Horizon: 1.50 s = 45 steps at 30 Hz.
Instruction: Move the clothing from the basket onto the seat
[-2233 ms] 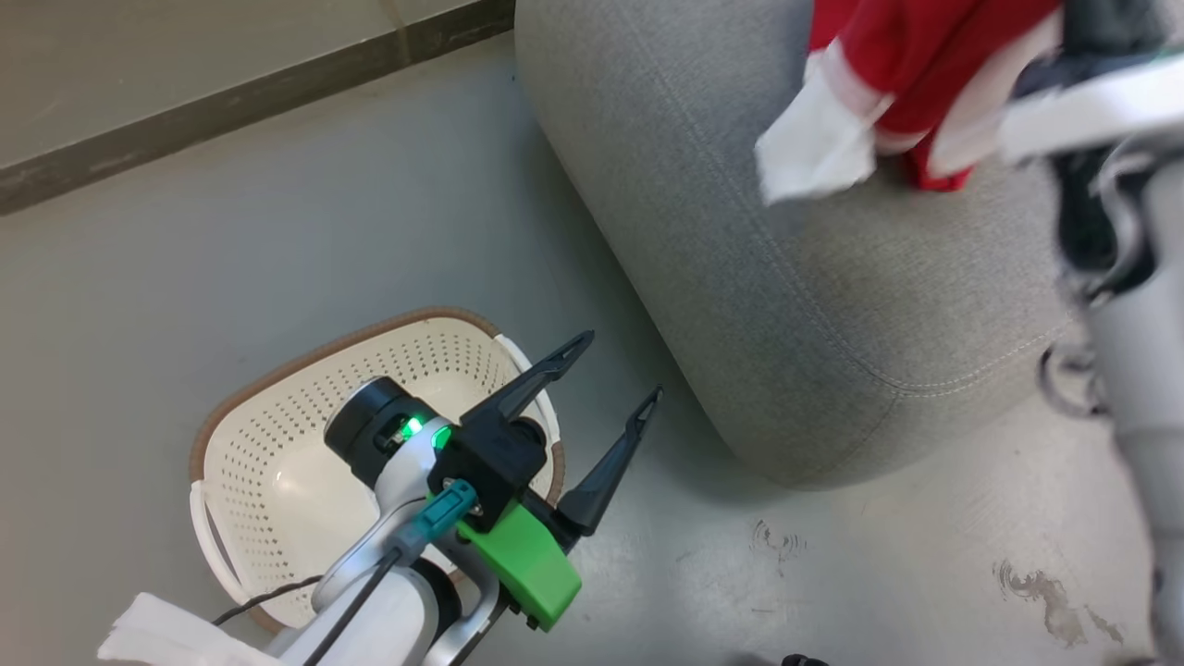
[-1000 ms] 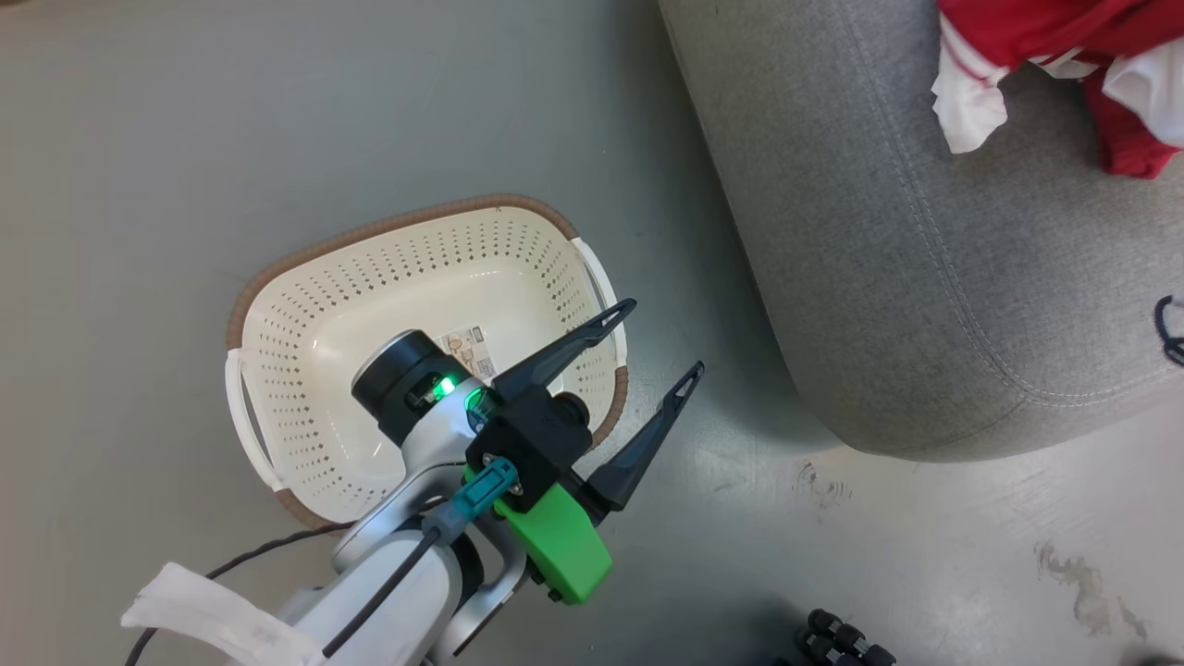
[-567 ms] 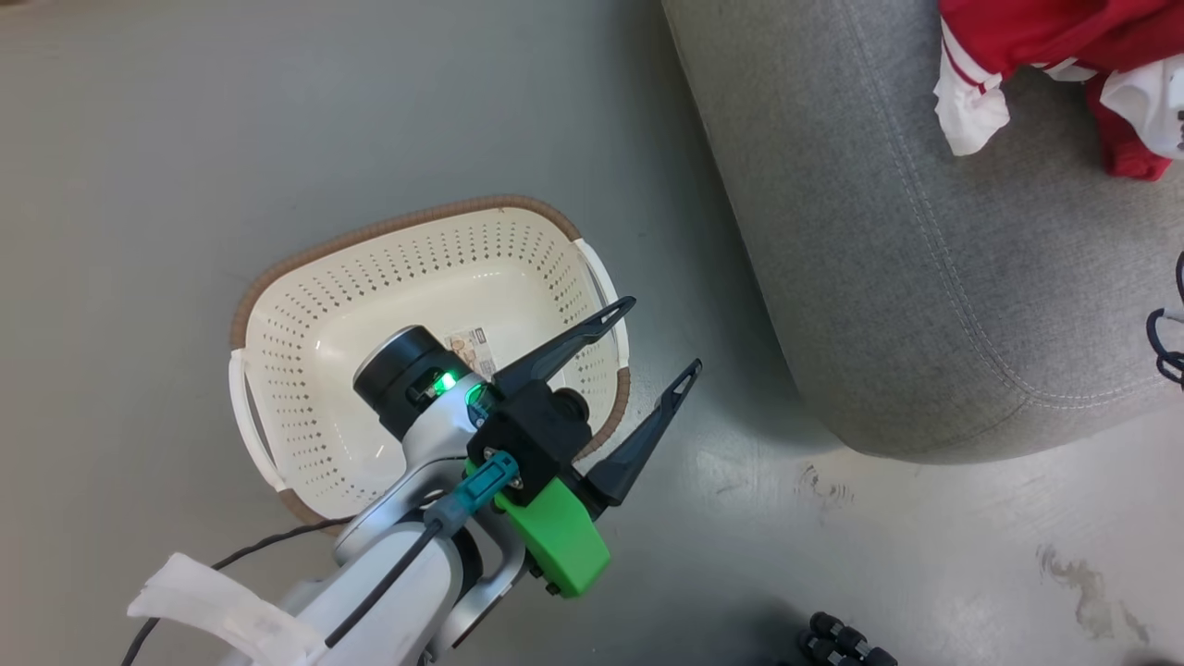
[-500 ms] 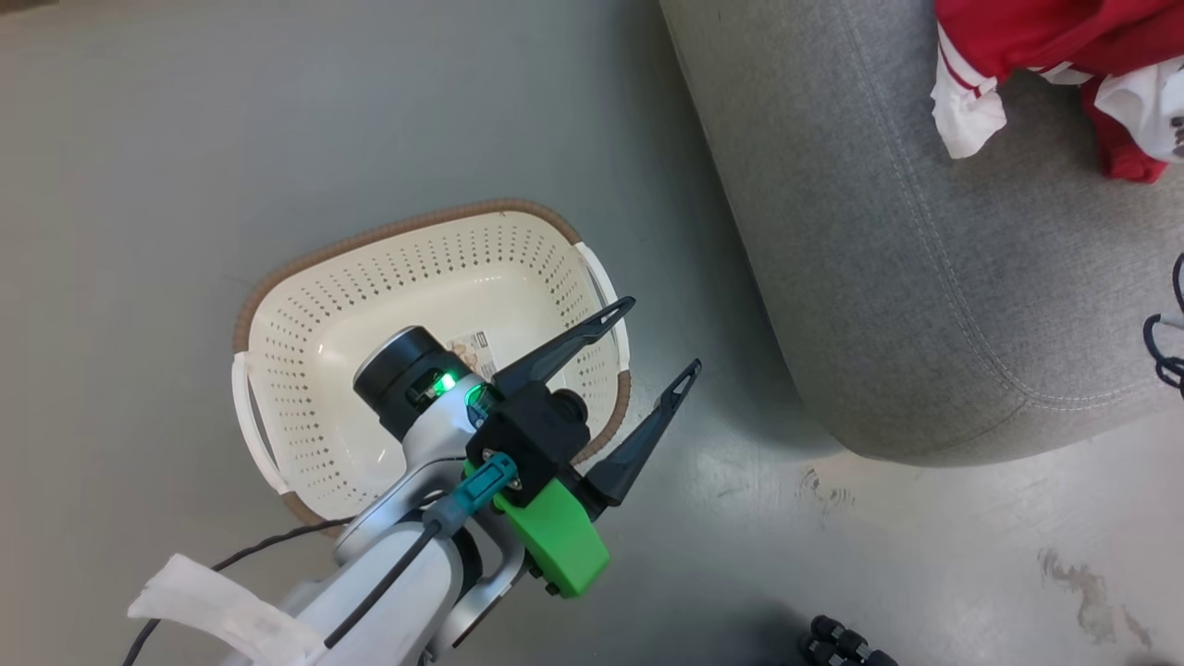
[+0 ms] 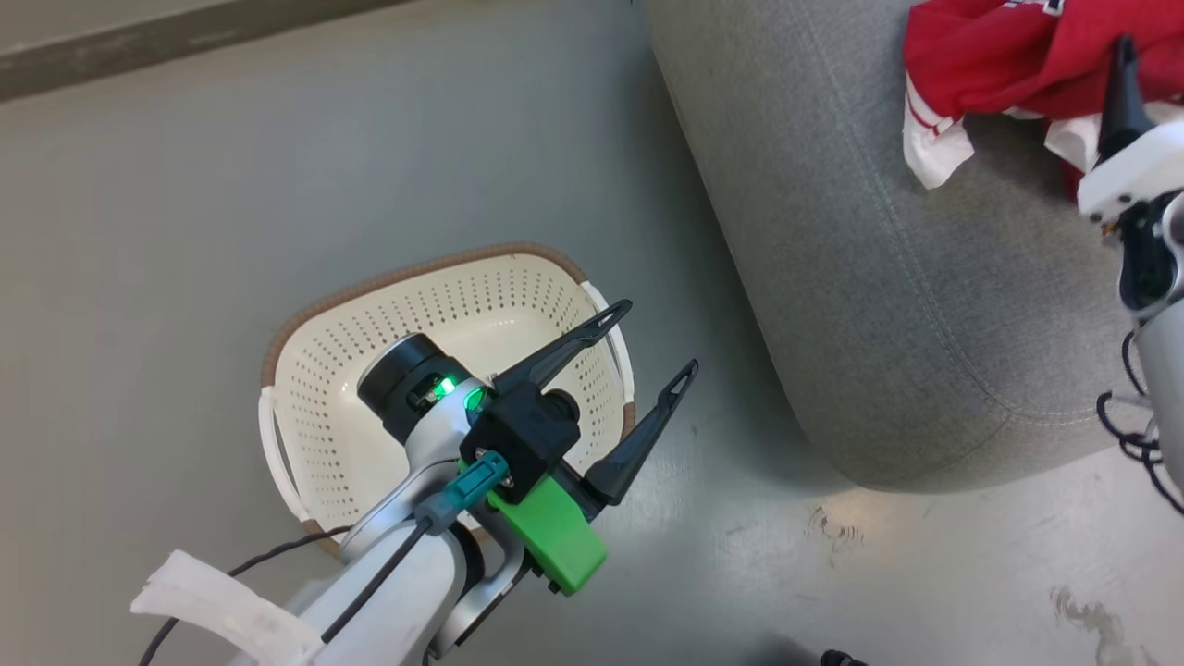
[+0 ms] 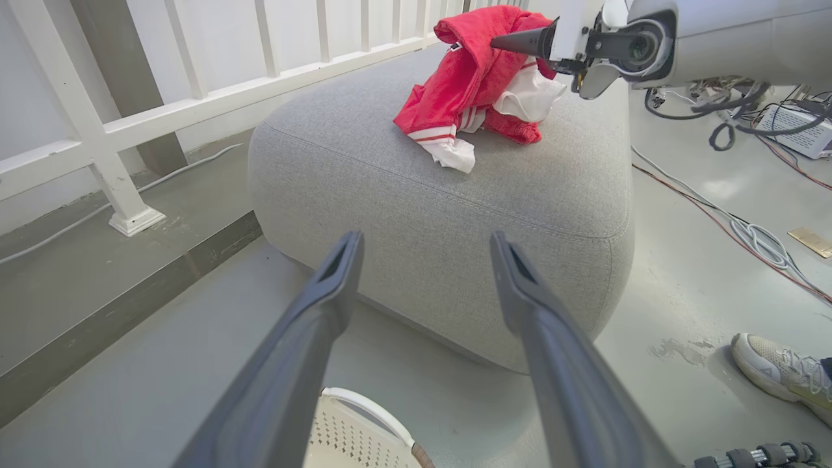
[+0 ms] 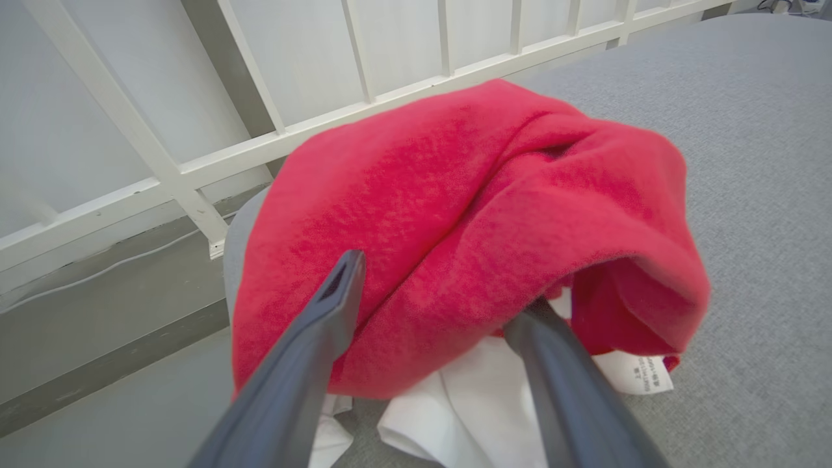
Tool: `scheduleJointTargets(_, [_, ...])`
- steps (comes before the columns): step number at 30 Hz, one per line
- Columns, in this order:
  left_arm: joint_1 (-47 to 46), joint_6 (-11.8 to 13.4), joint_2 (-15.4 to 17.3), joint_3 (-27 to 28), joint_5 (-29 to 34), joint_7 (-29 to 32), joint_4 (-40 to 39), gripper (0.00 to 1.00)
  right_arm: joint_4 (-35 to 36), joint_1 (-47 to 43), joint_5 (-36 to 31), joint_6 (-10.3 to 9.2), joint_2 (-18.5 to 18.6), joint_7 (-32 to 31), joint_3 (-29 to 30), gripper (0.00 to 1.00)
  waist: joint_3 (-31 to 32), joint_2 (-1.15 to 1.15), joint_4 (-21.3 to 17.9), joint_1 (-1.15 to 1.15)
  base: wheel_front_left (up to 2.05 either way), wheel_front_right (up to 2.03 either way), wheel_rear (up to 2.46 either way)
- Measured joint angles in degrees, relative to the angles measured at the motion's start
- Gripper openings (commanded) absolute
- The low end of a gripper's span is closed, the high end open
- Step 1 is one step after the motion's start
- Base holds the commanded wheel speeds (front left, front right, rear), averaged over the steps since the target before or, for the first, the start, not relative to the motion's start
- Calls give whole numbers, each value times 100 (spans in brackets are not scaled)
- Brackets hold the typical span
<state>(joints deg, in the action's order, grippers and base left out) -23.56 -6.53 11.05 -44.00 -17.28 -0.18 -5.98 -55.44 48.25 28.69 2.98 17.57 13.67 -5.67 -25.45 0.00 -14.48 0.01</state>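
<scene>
The red and white clothing (image 5: 990, 55) lies bunched on top of the grey seat (image 5: 879, 277). My right gripper (image 7: 442, 286) stands open against the pile. Red fabric bulges between its fingers, and a fold covers the right fingertip. The head view shows one dark finger (image 5: 1124, 83) beside the heap. The cream basket (image 5: 370, 370) sits on the floor left of the seat; its visible bottom is bare. My left gripper (image 5: 655, 340) hangs open over the basket's right rim with nothing between its fingers. The left wrist view shows the clothing (image 6: 468, 84), the seat (image 6: 390, 182) and the basket's rim (image 6: 364, 429).
A white railing (image 6: 195, 110) and a dark floor strip run behind the seat. Cables (image 6: 747, 227) trail across the floor right of the seat. A person's shoe (image 6: 780, 374) rests on the floor there. Scuff marks (image 5: 1082, 615) spot the grey floor.
The clothing, earlier hanging from my right gripper above the seat, now rests on it, and that gripper's fingers stand apart. The head camera has shifted. My left arm has held its pose.
</scene>
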Motion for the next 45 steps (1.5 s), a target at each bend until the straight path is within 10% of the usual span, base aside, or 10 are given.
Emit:
scheduleJointTargets(17, [402,213,-122,288,-253,-449,447,100,455,-933,-153,175,-293,67,-153,100,760,0,114,0,0,0,0])
scheduleJointTargets(45, [1503,1240,-120,1786,-617,-1055,894,100,2621,-2725,-888,254,-916,68,-950,100,1987,0,978,-1,0,0,0])
